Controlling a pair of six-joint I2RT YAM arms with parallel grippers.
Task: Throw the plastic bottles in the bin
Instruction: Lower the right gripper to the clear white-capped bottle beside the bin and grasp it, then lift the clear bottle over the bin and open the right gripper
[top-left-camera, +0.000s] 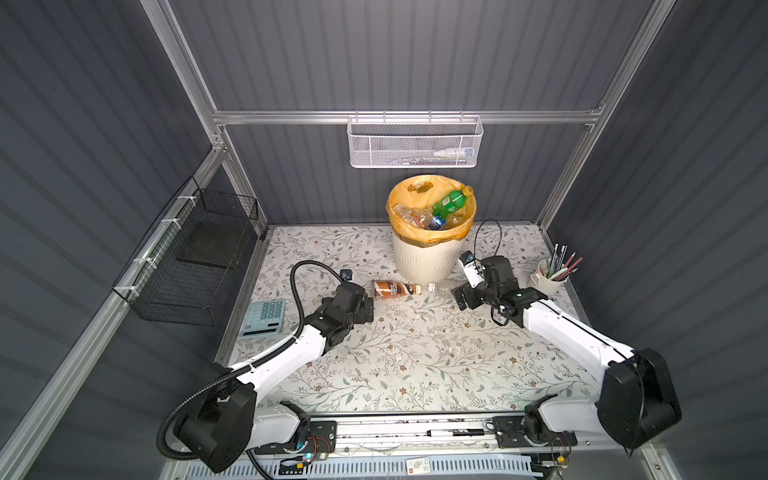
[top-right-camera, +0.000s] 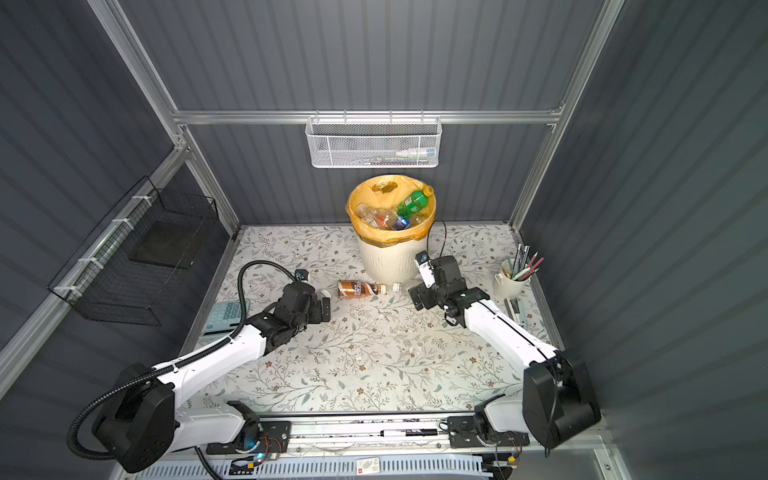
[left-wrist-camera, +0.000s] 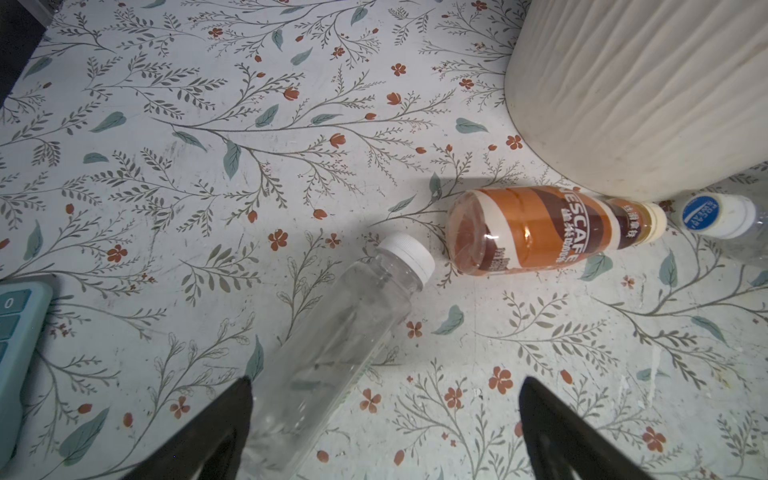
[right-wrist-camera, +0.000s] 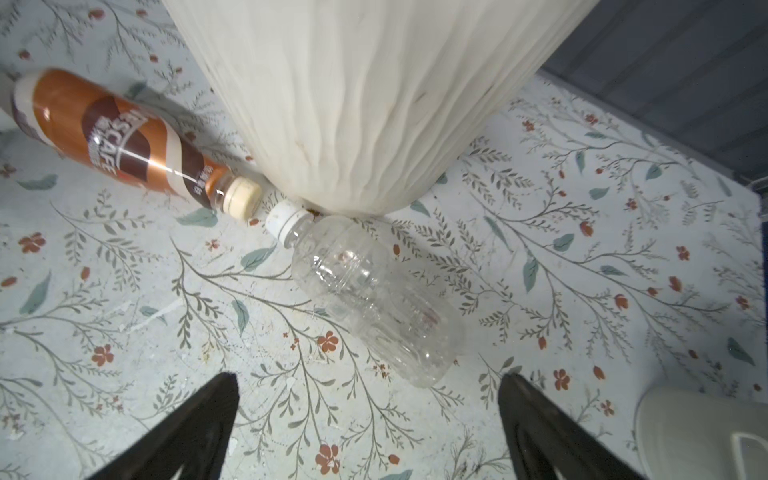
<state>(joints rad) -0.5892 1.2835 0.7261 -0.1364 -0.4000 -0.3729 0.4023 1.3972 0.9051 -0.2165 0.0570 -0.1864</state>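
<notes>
Bottles (top-left-camera: 432, 216) are piling inside the bin (top-left-camera: 424, 262) in both top views, while a brown coffee bottle (top-left-camera: 392, 289) is lying on the table (top-left-camera: 415, 365) at its foot. In the left wrist view, the left gripper (left-wrist-camera: 384, 419) is holding its fingers (left-wrist-camera: 216, 428) wide and empty, with a square clear bottle (left-wrist-camera: 345, 332) lying partly between them. In the right wrist view, the right gripper (right-wrist-camera: 368, 419) is likewise gaping, just short of a ribbed clear bottle (right-wrist-camera: 374, 299) beside the bin. Three bottles are apparently still waiting.

table (top-left-camera: 415, 365) (floral) | bin (top-left-camera: 422, 257) upright | brown bottle (top-left-camera: 390, 289), square clear bottle (left-wrist-camera: 332, 332), ribbed clear bottle (right-wrist-camera: 374, 299) lying | calculator (top-left-camera: 264, 318) | pencil cup (top-left-camera: 548, 282)
</notes>
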